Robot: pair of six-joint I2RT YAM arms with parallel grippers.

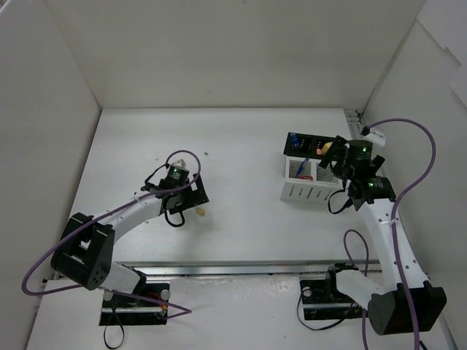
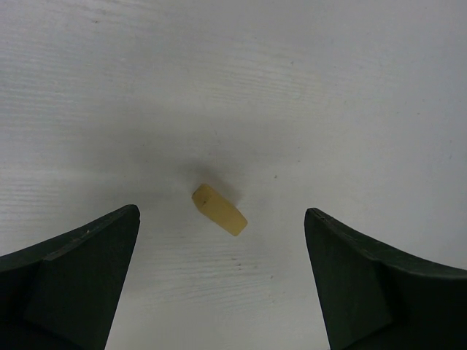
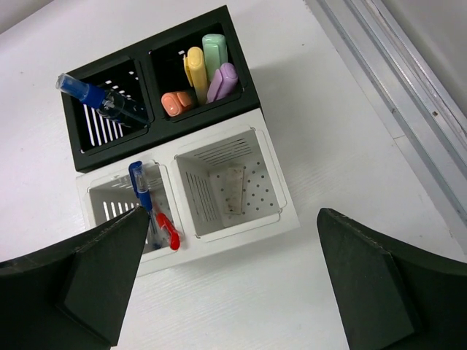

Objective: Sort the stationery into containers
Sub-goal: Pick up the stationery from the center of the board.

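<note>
A small beige eraser (image 2: 219,209) lies on the white table, level with the tips of my left gripper (image 2: 222,211), which is open and hangs above it. From above, the eraser (image 1: 200,212) lies just beside the left gripper (image 1: 191,194). My right gripper (image 3: 233,215) is open and empty over the containers. The black box (image 3: 157,51) holds a clear blue-capped pen (image 3: 98,98) and orange, yellow, green and purple markers (image 3: 197,73). The white box (image 3: 288,211) holds blue-and-red pens (image 3: 149,208) in one compartment and a pale eraser (image 3: 232,189) in the other.
The containers (image 1: 306,179) stand at the right of the table, under the right gripper (image 1: 341,162). White walls enclose the table on three sides. A metal rail (image 3: 394,95) runs along the right edge. Purple cables loop from both arms.
</note>
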